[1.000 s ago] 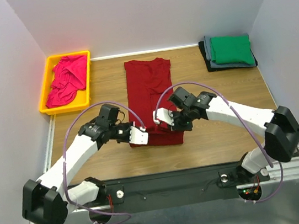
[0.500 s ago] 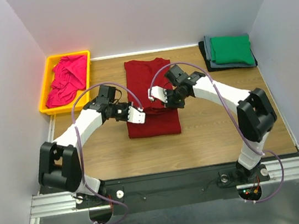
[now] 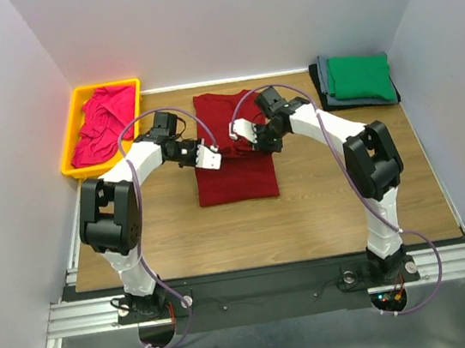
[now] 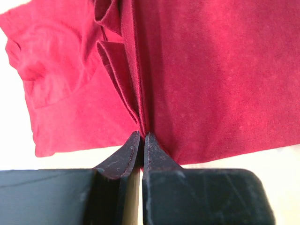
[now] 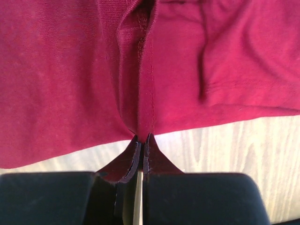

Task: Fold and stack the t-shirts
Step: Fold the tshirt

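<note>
Top external view, from your left: the yellow bin [image 3: 104,86] at the far left corner holds the crumpled magenta t-shirt [image 3: 104,123], waiting its turn. Next comes the left tool [image 3: 209,157], clenched on a pinch of the dark red t-shirt [image 3: 238,182], which lies lengthwise in the middle of the tabletop [image 3: 323,204]. The left wrist view shows that tool [image 4: 142,140] with its tips pressed together and several layers of the red cloth [image 4: 211,84] pleating out of them, so treat that grip as thick and likely to slip unevenly. The right tool [image 3: 239,130] is likewise clamped on the same garment. In its own view the tool [image 5: 142,143] has a seamed edge of the cloth [image 5: 61,70] rising straight from the closed tips. You appear to be mid-fold, carrying a held edge over the shirt's body. The left tool sits about as near to you as the right, so keep the two level as you lay the cloth down, or the fold line will probably run crooked. Keep the span between them lightly taut, travel low, set the edge square on the layer beneath, and let go only once it rests flat. At the far right corner the green t-shirt [image 3: 359,76] tops the finished pile, well apart, where this one should end up.
</note>
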Tool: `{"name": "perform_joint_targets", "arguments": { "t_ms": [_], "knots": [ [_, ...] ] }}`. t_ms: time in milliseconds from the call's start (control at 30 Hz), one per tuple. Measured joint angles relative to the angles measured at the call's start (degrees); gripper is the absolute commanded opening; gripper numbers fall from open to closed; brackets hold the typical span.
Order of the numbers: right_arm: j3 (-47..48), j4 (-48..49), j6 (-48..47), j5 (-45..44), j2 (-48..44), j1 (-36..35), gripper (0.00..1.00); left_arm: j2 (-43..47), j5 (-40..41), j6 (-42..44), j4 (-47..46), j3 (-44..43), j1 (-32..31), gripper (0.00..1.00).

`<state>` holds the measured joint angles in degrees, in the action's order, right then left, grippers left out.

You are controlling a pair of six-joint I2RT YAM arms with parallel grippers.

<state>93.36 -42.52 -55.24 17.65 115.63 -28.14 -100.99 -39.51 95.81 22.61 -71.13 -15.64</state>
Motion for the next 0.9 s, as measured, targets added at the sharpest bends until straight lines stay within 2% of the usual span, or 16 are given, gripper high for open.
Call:
{"name": "perform_joint_targets", "arguments": {
  "t_ms": [100, 200, 233, 267, 300, 367, 400, 433, 567, 667, 767, 800, 900],
  "knots": [
    [3.08, 0.04, -0.57, 0.09, 2.45, 0.39, 0.03, -2.60, -0.13, 0.81, 0.24, -1.92, 0.39, 0.09],
    [5.97, 0.07, -0.85, -0.11, 5.05, 0.57, 0.23, -4.50, -0.07, 1.22, 0.22, -3.04, 0.61, 0.24],
    [6.91, 0.09, -0.59, -0.26, 5.99, 0.66, 0.37, -5.01, -0.02, 1.27, 0.22, -3.43, 0.66, 0.27],
    [7.58, 0.11, -0.35, -0.48, 6.73, 0.70, 0.44, -5.40, 0.11, 1.01, 0.13, -3.74, 0.70, 0.30],
    [8.04, 0.17, 0.07, -0.68, 7.23, 0.81, 0.48, -5.84, 0.24, 0.76, -0.15, -4.09, 0.72, 0.38],
    [8.79, 0.20, 0.31, -1.18, 7.87, 1.11, 0.50, -6.51, 0.74, -0.37, -0.79, -5.14, 0.79, 0.44],
    [8.92, 0.04, 0.81, -1.42, 7.87, 1.25, 0.51, -6.51, 0.83, -0.85, -1.07, -5.44, 0.87, 0.45],
    [9.22, 0.00, 1.29, -1.64, 7.82, 1.49, 0.57, -6.51, 0.87, -1.46, -1.29, -5.75, 1.05, 0.45],
    [9.38, 0.11, 3.32, -2.89, 6.60, 2.10, 0.58, -6.05, 0.96, -6.84, -3.06, -7.37, 2.19, 0.47],
    [5.22, 0.76, 5.27, -2.89, 1.60, 2.38, 0.52, -3.04, 1.01, -10.54, -3.26, -6.45, 3.04, 0.47],
    [-0.39, 0.22, 6.84, -2.12, -5.03, 2.27, 0.47, 3.39, 0.90, -12.96, -3.65, -2.05, 3.67, 0.49],
    [-1.95, 0.20, 7.69, -1.81, -6.91, 2.10, 0.47, 5.64, 0.66, -13.55, -3.54, -0.09, 3.74, 0.57],
    [-6.97, 0.20, 10.27, -0.37, -11.56, 0.70, 0.48, 13.46, -0.26, -15.50, -3.10, 7.74, 3.28, 0.59]
  ]
}}
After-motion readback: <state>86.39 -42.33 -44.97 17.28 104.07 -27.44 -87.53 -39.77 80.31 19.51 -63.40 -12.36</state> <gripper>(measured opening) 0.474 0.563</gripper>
